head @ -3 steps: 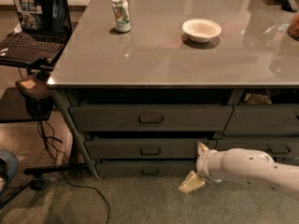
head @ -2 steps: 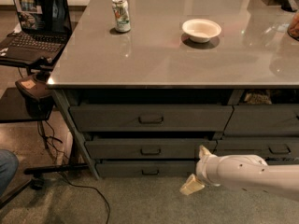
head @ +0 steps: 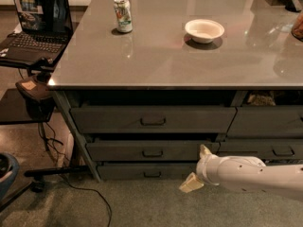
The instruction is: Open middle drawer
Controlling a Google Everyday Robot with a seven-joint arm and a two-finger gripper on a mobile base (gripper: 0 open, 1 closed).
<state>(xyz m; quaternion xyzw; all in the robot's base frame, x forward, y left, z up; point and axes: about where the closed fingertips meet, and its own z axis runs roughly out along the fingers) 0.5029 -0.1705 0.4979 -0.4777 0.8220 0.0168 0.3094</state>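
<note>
The middle drawer (head: pixel 118 151) is a dark-grey flat front with a small black loop handle (head: pixel 152 153) at its centre, between a taller drawer (head: pixel 109 119) above and a thin drawer (head: pixel 123 172) below. It looks slightly open. My gripper (head: pixel 197 167), on a white arm (head: pixel 251 174) coming in from the right, is low in front of the drawer's right end, to the right of the handle. Its fingers are spread apart and hold nothing: one fingertip (head: pixel 204 151) is at the drawer front's right end, the other (head: pixel 190 184) is over the floor.
On the grey counter (head: pixel 156 60) stand a can (head: pixel 123 15) and a white bowl (head: pixel 204 30). A laptop (head: pixel 35 25) sits on a side stand at the left, with cables (head: pixel 71 183) on the floor. More drawers (head: pixel 274 150) lie to the right.
The gripper and arm have dropped slightly and edged left. The drawers have not moved.
</note>
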